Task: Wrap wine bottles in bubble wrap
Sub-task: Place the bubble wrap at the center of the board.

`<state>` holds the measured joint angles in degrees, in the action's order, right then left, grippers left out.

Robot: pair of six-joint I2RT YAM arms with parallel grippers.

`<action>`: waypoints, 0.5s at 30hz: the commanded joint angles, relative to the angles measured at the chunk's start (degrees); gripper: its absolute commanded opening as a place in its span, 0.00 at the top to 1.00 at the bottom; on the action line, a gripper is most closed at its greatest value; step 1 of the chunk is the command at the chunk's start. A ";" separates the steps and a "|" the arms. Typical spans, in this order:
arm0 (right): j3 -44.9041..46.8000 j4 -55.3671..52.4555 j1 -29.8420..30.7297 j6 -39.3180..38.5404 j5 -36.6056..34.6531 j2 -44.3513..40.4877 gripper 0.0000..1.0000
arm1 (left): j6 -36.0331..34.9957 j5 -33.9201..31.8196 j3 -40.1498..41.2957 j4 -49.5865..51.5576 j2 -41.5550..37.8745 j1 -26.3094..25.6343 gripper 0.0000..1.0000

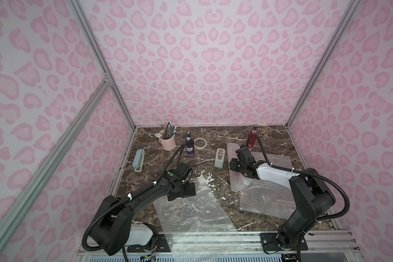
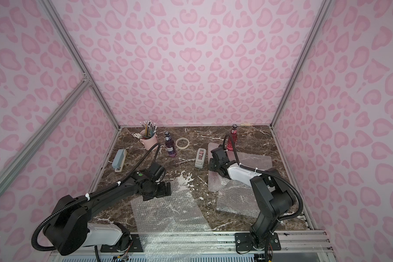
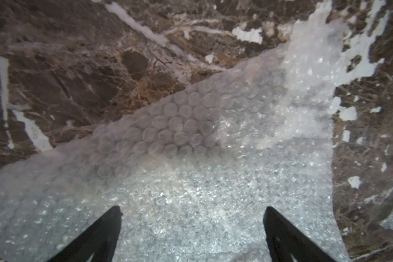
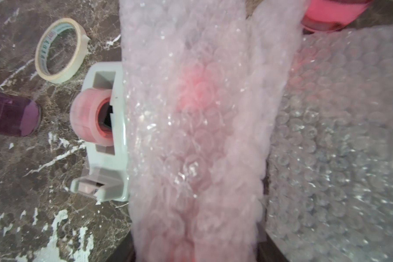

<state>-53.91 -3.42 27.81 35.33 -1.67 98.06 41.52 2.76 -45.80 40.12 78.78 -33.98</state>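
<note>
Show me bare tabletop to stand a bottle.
Bare marble between stapler and purple bottle; between tape ring and pink-red bottle. Crowded: front sheet under left arm, and right side, where right hand grips a bubble wrap roll.

- Bench [image 1: 225, 136]: glossy brown marble look, white veins.
- Bubble wrap [image 3: 191, 186]: clear, shiny bubbled plastic.
- Purple bottle [image 1: 190, 148]: glossy glass.
- Tape dispenser [image 4: 107, 179]: matt grey plastic.

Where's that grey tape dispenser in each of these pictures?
Top view: tape dispenser mid-table, right of the purple bottle.
Top view: same dispenser, mid-table.
Left wrist: not in it.
Right wrist: dispenser partly behind the bubble wrap roll.
Landmark: ring of tape beside it.
</note>
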 commanded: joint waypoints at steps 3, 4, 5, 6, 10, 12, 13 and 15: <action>-1.48 4.17 0.02 -1.09 -3.46 2.95 0.43 | -0.66 -2.34 -0.71 -2.85 3.45 -0.04 0.01; -1.55 4.09 0.06 -1.31 -3.43 3.41 0.39 | -0.74 -2.26 -0.98 -3.37 4.55 -0.04 0.01; -2.05 3.46 -0.02 -1.45 -3.41 3.79 0.34 | -0.97 -2.37 -1.41 -3.61 5.76 -0.04 0.00; -2.68 2.44 -0.13 -1.86 -3.42 4.02 0.30 | -1.23 -2.54 -1.72 -3.79 6.82 -0.12 0.00; -2.50 0.68 -0.21 -3.92 -4.37 1.86 0.17 | -1.68 -3.40 -3.24 -4.87 11.13 -0.12 0.01; -2.32 0.11 -0.18 -4.82 -4.63 0.00 0.14 | -2.22 -3.45 -4.11 -4.92 13.19 -0.29 0.03; -2.29 -0.56 -0.17 -5.20 -4.74 -1.03 0.13 | -2.40 -3.68 -4.56 -5.08 14.15 -0.45 0.04; -2.25 -1.65 -0.05 -5.95 -5.39 -2.90 0.13 | -3.22 -4.35 -5.46 -4.96 16.05 -0.68 0.10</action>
<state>-56.45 -3.36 27.62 31.40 -5.04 96.53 40.03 -1.83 -50.83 37.32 92.79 -34.52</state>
